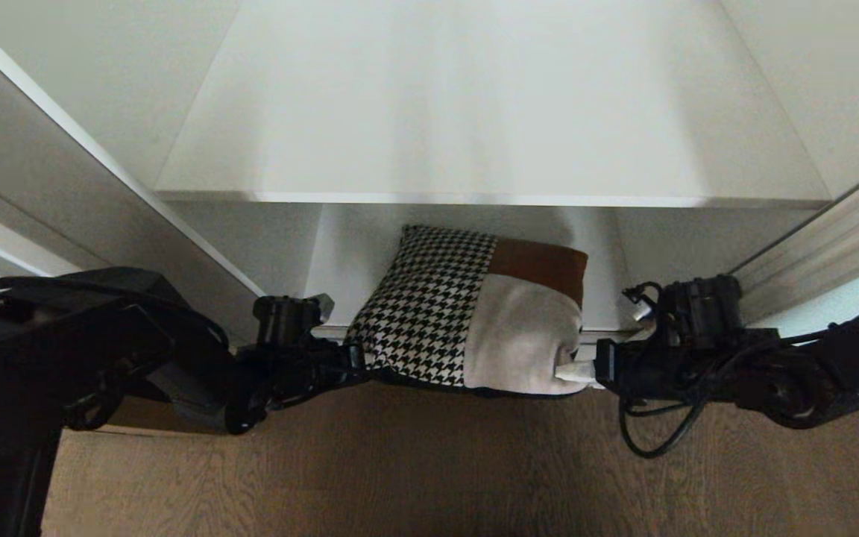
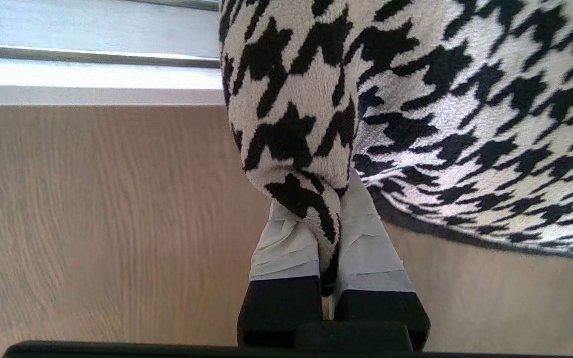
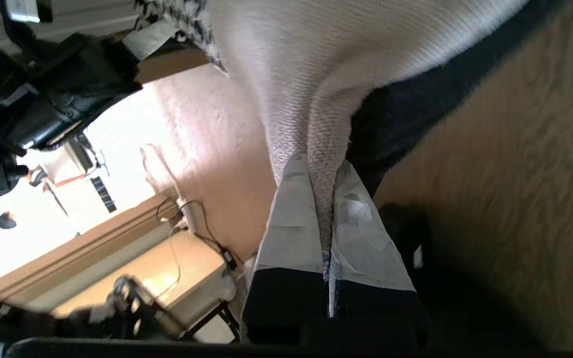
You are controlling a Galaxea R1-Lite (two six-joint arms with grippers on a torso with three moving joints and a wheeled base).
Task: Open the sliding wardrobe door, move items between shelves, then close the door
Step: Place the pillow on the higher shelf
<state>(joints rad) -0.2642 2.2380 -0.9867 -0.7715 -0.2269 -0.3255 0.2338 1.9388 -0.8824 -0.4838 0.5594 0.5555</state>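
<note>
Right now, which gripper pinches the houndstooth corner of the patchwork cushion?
The left gripper: its taped fingers are shut on the black-and-white houndstooth corner of the cushion. The right gripper clamps the plain grey-beige corner.

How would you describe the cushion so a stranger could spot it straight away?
Look in the white wardrobe, below the wide white shelf. The cushion lies at the front edge between the left gripper and right gripper, each pinching a corner. It alone is patterned: black-and-white houndstooth, plain beige, a brown strip.
</note>
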